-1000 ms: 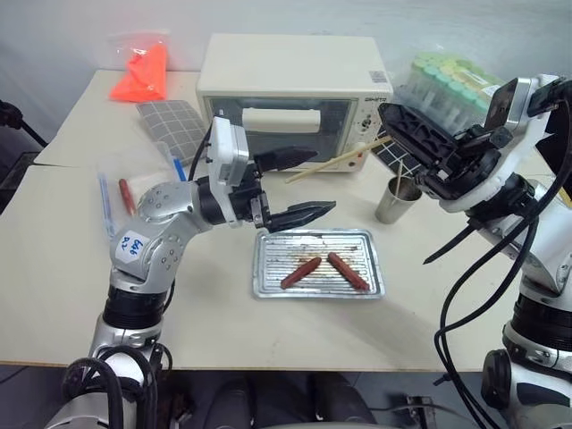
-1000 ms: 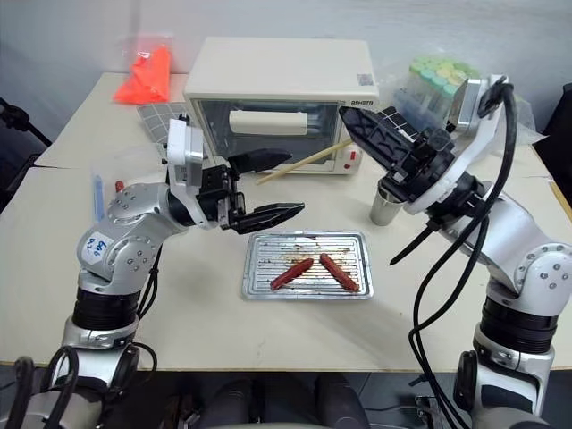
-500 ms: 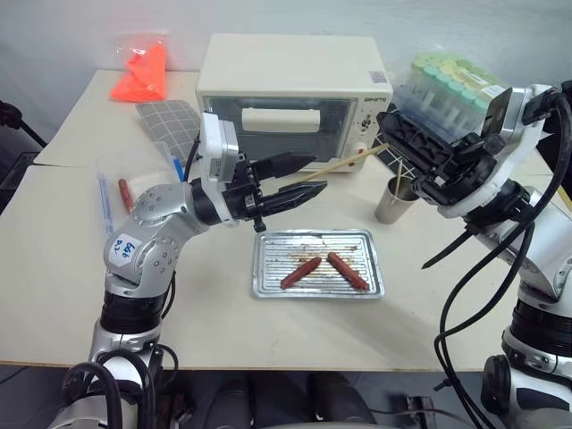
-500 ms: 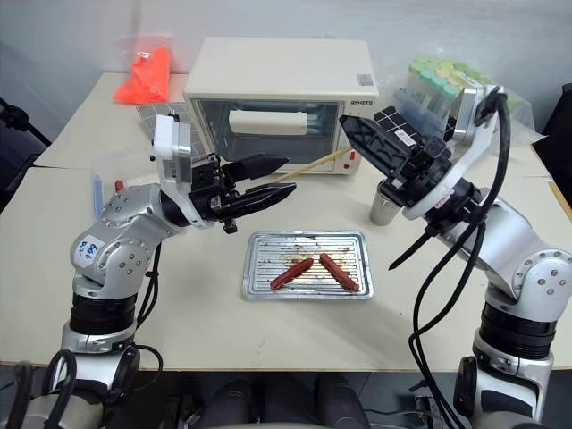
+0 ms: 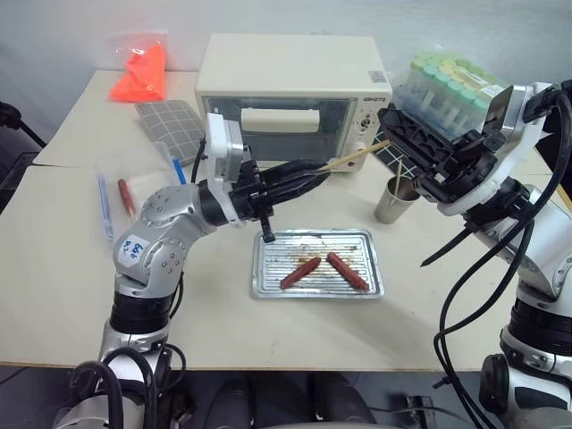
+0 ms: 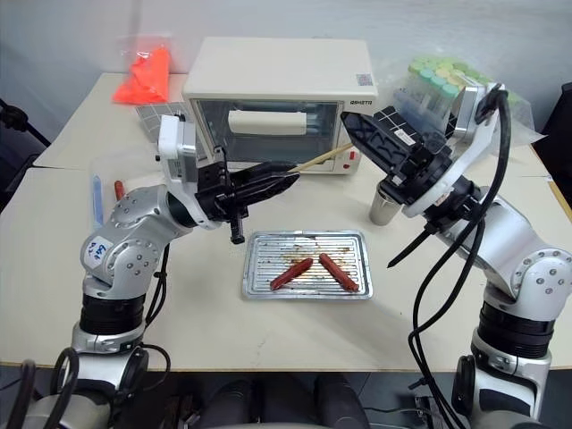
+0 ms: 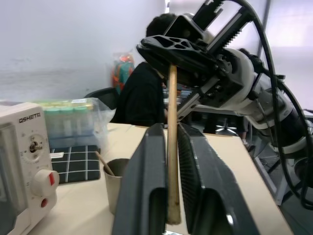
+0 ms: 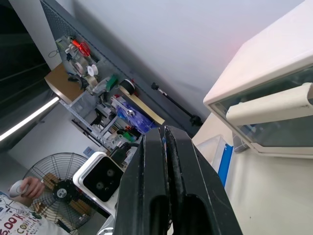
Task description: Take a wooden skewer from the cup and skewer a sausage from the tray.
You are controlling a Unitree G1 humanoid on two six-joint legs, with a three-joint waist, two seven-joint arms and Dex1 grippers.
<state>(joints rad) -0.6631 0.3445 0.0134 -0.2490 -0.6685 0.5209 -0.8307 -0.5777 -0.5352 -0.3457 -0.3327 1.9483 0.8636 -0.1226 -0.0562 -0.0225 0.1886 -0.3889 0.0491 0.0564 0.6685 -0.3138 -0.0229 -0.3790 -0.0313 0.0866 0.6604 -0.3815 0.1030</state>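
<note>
Worktop centre carries tray [image 5: 318,264] with sausage [image 5: 300,273]; both grippers' fingers clamp one wooden skewer [image 5: 353,157] above it, near cup [image 5: 394,199]. Release right gripper [image 5: 404,143] before left gripper [image 5: 308,174] lowers

Beige table [image 5: 71,259], tray [image 5: 268,281], cup [image 5: 391,204], toaster oven [image 5: 295,89], orange bag [image 5: 141,73]

2 sausages [image 5: 322,266] in tray [image 5: 268,284], cup [image 5: 396,199] right-behind, oven [image 5: 295,94] behind.
</note>
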